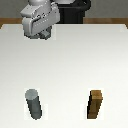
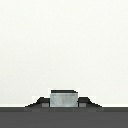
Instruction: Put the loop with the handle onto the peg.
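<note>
The peg (image 1: 33, 103) is a dark grey upright cylinder near the front of the white table (image 1: 70, 65), on the exterior view's left. My gripper (image 1: 45, 35) hangs low over the table's far side on the exterior view's left, well away from the peg. Its bulky grey hand hides the fingers in the exterior view, so I cannot tell there whether they are open or shut. The loop with the handle does not show plainly in either view. The wrist view shows a small grey-green block (image 2: 64, 98) between my gripper's dark fingers; I cannot tell what it is.
A brown rectangular wooden block (image 1: 96, 104) stands near the front on the exterior view's right, level with the peg. The robot's dark base (image 1: 75, 12) sits behind the table's far edge.
</note>
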You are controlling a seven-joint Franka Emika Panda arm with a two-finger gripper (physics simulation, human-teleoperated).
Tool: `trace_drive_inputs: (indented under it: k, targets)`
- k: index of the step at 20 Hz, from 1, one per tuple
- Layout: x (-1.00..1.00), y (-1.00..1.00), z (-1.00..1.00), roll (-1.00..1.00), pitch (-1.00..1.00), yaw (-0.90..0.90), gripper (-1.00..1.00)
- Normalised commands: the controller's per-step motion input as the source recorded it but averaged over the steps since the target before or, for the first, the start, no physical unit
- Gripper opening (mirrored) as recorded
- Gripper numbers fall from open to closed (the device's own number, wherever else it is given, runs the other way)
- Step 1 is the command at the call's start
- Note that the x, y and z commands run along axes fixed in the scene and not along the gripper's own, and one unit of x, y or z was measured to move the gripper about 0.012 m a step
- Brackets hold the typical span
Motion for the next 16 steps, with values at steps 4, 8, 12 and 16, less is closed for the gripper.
trace_drive_inputs:
  k: [4, 8, 12, 16]
  targets:
    - [0.0, 0.0, 0.5, 0.0, 0.0, 0.0, -1.0]
    - [0.0, 0.0, 0.0, 0.0, 0.0, 0.0, -1.0]
    - [0.0, 0.0, 0.0, 0.0, 0.0, 0.15, -1.0]
    - [0.0, 0.0, 0.0, 0.0, 0.0, 1.0, -1.0]
